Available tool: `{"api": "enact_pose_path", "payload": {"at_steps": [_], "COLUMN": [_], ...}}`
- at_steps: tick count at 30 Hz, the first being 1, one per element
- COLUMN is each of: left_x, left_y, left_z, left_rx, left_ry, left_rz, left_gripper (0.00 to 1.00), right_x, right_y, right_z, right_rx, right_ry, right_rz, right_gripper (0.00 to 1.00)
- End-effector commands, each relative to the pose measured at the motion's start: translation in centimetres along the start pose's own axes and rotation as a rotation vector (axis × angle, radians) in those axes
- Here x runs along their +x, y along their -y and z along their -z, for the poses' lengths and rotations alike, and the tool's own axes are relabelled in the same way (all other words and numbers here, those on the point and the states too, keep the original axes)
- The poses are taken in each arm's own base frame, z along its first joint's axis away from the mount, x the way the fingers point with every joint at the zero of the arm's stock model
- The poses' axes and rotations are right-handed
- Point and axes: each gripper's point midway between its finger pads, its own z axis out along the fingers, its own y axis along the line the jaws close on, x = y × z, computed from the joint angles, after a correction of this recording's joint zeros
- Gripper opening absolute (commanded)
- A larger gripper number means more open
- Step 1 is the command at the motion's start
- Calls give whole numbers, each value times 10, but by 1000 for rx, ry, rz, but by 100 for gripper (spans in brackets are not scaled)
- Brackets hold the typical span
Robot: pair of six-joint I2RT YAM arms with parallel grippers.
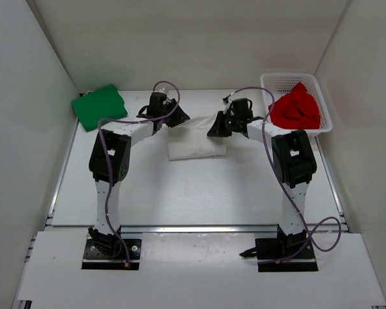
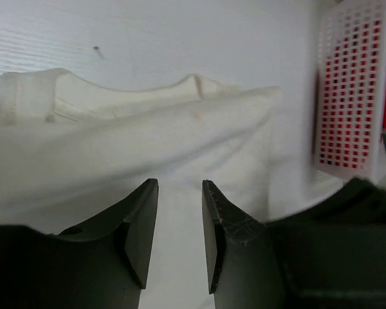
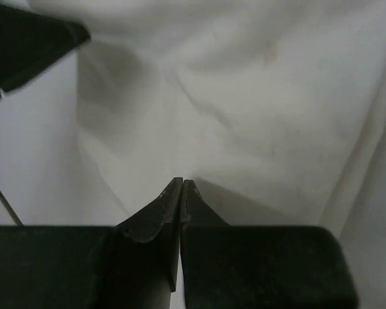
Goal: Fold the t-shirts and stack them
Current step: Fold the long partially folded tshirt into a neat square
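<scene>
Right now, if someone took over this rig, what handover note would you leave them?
Left gripper: open, at the white shirt.
Right gripper: shut against the white shirt; a pinch cannot be confirmed.
Green shirt: folded, far left corner.
White shirt: centre, partly folded.
Red shirt: crumpled in the basket, far right.
To do: finish white, fold red, stack all three.

The left tool (image 2: 180, 187) is held parted and the right tool (image 3: 182, 185) pressed closed, both extended forward and angled inward.
</scene>
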Motion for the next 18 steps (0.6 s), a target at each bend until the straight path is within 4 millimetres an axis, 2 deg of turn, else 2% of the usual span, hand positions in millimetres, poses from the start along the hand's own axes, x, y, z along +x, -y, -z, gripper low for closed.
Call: {"api": "enact_pose_path", "payload": {"at_steps": [1,2,6,7,9,10,11,12,13,14,15,18], "left_x": [-22,-32,-51,-48,-58,-55,-63,-64,-66,-74,-69,-79], "left_y": [-25,-23,-42,-44,-43,-49,-47,-36,-31,-18,-25,-10], "left_z": [-18,-20,-40,-47,-52,-56,-54,-52,-47,-38,-37,-12], "left_rx": [-13,-11,-23,-20,-5,-10,19,63,72,112,99,134], "left_ry": [18,41,68,60,48,33,36,32,30,55,50,102], "left_rz": [40,36,57,55,75,91,113,128,133,128,140,126], "left_gripper": [44,44,44,44,44,44,43,44,42,44,44,45], "right_x": [7,17,47,51,53,52,49,45,38,26,13,-12], "right_y": [-7,-2,24,28,33,36,34,31,21,14,2,-13], "right_z": [6,5,1,1,2,2,4,3,7,10,13,16], "right_rx": [-61,-61,-15,-13,-11,-2,-3,-12,-42,-70,-90,-147], "right_ry": [26,12,-37,-46,-55,-58,-61,-63,-55,-38,-15,12], "right_rz": [-24,-40,-76,-85,-87,-83,-82,-79,-69,-62,-39,-32], "right_gripper": [0,0,0,0,0,0,0,1,2,6,11,16]}}
